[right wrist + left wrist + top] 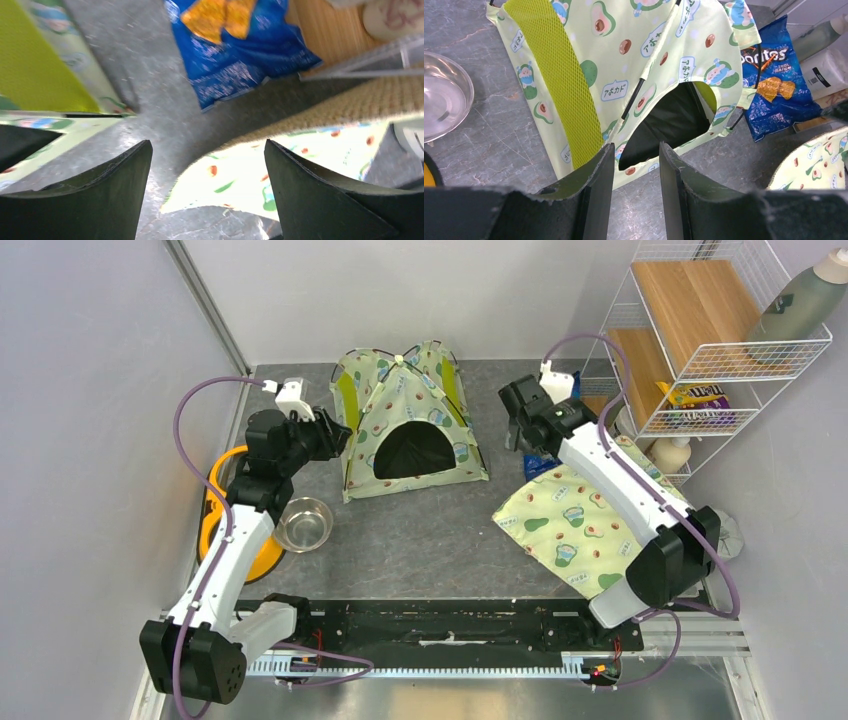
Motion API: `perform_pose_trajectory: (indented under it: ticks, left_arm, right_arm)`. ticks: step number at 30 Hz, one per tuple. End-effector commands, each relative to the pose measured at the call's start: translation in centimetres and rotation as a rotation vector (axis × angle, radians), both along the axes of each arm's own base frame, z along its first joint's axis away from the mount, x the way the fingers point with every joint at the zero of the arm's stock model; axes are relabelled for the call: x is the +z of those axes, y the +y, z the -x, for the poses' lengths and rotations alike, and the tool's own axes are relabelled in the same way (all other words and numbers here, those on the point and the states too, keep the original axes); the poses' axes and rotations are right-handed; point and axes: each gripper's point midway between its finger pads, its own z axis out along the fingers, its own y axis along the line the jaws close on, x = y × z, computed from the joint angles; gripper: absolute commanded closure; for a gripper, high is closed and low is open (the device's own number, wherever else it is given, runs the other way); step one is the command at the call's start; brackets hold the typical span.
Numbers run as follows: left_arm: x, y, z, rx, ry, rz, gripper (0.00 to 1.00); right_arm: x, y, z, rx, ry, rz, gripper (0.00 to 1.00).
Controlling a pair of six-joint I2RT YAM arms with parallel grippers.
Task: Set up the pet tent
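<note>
Tent-raising looks nearly finished: the pet tent (410,425) stands as a full dome at the back middle of the table (420,550), poles arched and doorway facing the arms. The left gripper (332,430) hovers just beside its left lime panel, jaws about half apart, with nothing clamped between them as far as can be seen. The right gripper (207,150) hangs wide open and empty between the tent and the avocado-print pad (565,525). Probably only putting the pad in the tent and pulling the arms away remain.
</note>
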Motion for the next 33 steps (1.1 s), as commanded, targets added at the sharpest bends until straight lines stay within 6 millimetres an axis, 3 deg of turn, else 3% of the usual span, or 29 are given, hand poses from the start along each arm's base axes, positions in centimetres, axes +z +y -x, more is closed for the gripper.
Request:
perform_pose_trajectory:
  ticks: [1,6,14,17,19,23,26,29,33]
  left_arm:
    - [2.2,-0.4,-0.5,-0.006,-0.053,0.051,0.55]
    - [2.3,-0.4,-0.4,-0.005,-0.054,0.055,0.55]
    - [2.4,-0.4,-0.3,-0.005,-0.059,0.053,0.55]
    - [2.4,-0.3,-0.3,-0.002,-0.062,0.046,0.55]
    - [2.4,-0.3,-0.3,-0.001,-0.064,0.044,0.55]
    - [2.4,-0.3,-0.2,0.0,-0.063,0.042,0.55]
    - [2.3,-0.7,-0.1,-0.027,-0.061,0.047,0.55]
    - [2.8,-2.3,0.5,-0.119,-0.071,0.067,0.55]
    - [3.3,-5.6,2.4,-0.316,-0.09,0.121,0.56]
  right_arm:
    - [-1.4,-2.8,2.3,-0.216,-0.018,0.017,0.1]
    - [-3.4,-4.4,3.2,-0.352,-0.031,0.05,0.1]
    - [-5.6,-5.2,1.6,-0.492,-0.095,0.072,0.1]
    - [-6.1,-5.4,1.6,-0.544,-0.116,0.061,0.14]
    - [-6.3,-5.6,1.9,-0.575,-0.127,0.058,0.24]
    - [-6.3,-5.9,2.5,-0.591,-0.135,0.049,0.73]
    - [-5.7,-5.8,2.7,-0.555,-0.137,0.068,1.0]
    - [-4.8,-4.2,2.8,-0.471,-0.131,0.035,1.0]
    - [-3.1,1.4,3.4,-0.251,-0.118,-0.058,1.0]
